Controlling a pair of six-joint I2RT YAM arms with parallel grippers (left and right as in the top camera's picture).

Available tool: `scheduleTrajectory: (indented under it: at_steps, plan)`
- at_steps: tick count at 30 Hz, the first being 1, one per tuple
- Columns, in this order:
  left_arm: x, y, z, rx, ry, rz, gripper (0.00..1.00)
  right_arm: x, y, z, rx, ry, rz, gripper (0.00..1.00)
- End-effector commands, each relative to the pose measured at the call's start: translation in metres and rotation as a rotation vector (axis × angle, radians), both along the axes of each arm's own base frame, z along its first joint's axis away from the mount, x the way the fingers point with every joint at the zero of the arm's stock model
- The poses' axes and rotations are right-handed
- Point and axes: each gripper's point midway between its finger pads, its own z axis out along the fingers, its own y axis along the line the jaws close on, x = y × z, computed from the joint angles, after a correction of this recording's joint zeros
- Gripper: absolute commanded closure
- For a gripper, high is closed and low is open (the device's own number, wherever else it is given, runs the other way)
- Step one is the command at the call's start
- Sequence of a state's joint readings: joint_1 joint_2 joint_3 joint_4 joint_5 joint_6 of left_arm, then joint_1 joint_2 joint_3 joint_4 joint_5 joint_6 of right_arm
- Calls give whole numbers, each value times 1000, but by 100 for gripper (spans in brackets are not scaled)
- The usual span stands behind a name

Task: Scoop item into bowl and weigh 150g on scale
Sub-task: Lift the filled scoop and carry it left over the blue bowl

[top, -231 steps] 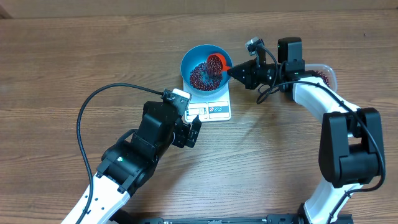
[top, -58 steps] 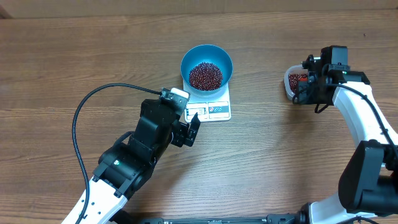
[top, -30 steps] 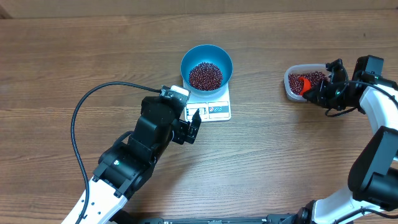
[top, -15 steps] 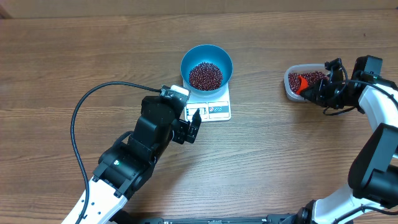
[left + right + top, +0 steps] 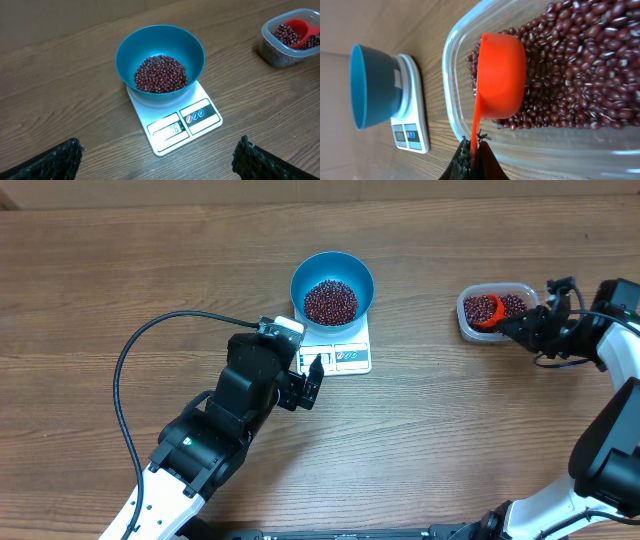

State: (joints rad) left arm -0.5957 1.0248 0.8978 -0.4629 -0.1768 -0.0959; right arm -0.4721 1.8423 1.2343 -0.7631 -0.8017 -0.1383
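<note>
The blue bowl [image 5: 300,276] stands on the white scale [image 5: 352,356] and holds a heap of dark red beans [image 5: 330,301]. My left gripper [image 5: 308,385] hovers open just in front of the scale, its black fingers [image 5: 60,160] wide apart and empty. From the left wrist, bowl [image 5: 125,50], beans [image 5: 161,74] and scale [image 5: 200,115] lie straight ahead. At the right, my right gripper [image 5: 520,328] is shut on the handle of an orange scoop [image 5: 487,315]. The scoop's cup [image 5: 500,75] lies on its side among the beans [image 5: 570,65] in the clear tub [image 5: 451,100].
A black cable [image 5: 130,370] loops across the table left of my left arm. The clear tub [image 5: 462,320] sits on the wooden table well to the right of the scale, with my right arm reaching in from the table's right edge.
My right gripper has drawn back from the bowl to the right, with the scoop's cup now in the tub. The left arm, bowl and scale have not moved.
</note>
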Motion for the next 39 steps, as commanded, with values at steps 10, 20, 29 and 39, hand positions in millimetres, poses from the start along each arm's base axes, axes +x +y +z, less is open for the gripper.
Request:
scheduleTrajectory:
  at_steps: [10, 20, 29, 39]
  plan:
    - [0, 3, 9, 8, -34, -1, 0, -4, -11, 20, 163, -65, -41, 97]
    - [1, 2, 12, 0, -46, -1, 1, -5, -7, 42, 292, -134, -29, 96]
    - [1, 2, 12, 0, -46, -1, 1, -4, 9, 70, 442, -219, 24, 96]
    - [2, 2, 12, -1, -48, -1, 0, -1, 51, 85, 525, -241, 143, 97]
